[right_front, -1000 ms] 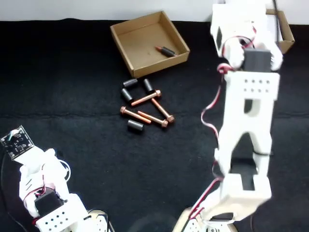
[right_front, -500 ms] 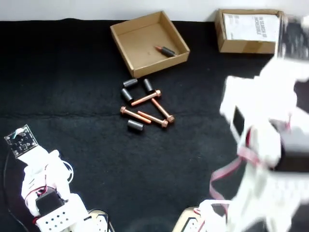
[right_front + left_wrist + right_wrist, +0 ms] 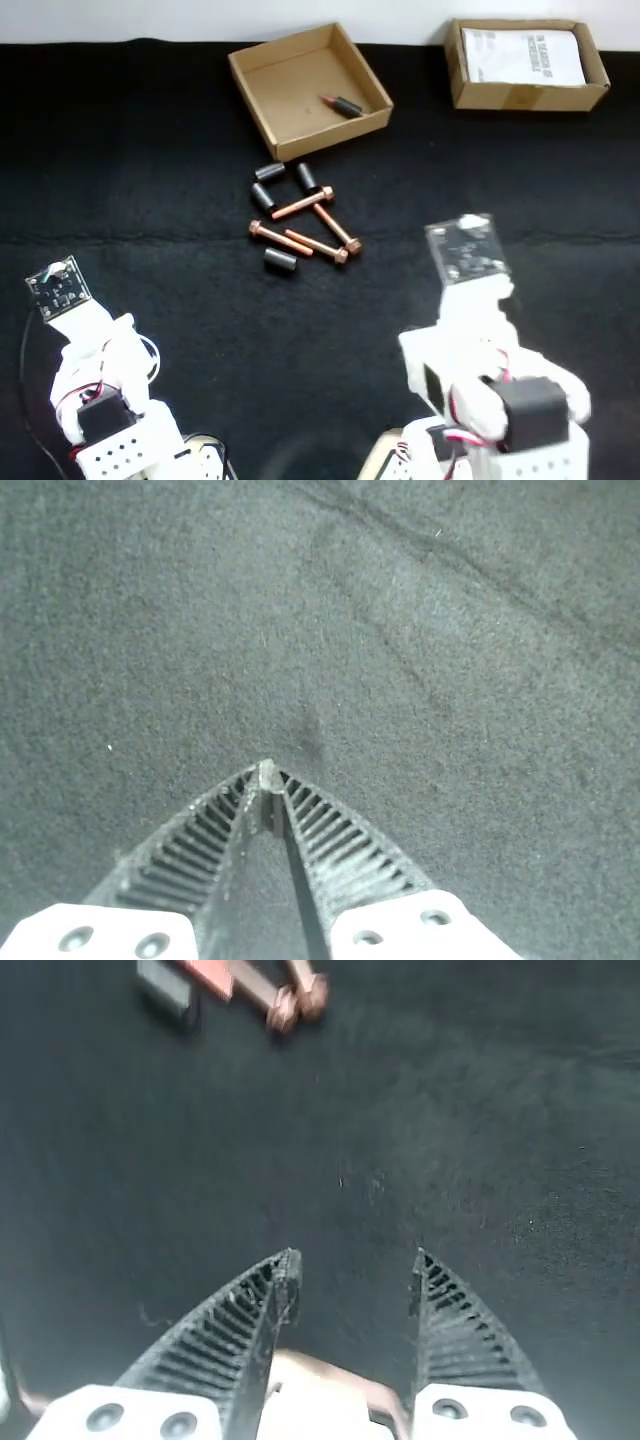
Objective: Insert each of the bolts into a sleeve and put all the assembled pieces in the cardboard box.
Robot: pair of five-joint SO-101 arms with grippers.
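On the black felt table (image 3: pixel 150 150) lie copper metal bolts (image 3: pixel 300 205) and black cylindrical sleeves (image 3: pixel 280 262); brown cardboard box (image 3: pixel 300 95) at twelve o'clock; left gripper (image 3: pixel 266 770) closed, right gripper (image 3: pixel 355 1257) parted.

High view: fixed overhead, looking down over cloth (image 3: pixel 150 150), far enough back to take in cardboard box (image 3: pixel 290 90) at far edge, both arms at near edge. Left wrist view: right down on cloth, sighting along left gripper (image 3: pixel 268 778). Right wrist view: riding farther above cloth, looking past right gripper (image 3: pixel 350 1278). It catches bolts (image 3: pixel 285 995) and one sleeve (image 3: pixel 165 982), patch shared with high view.
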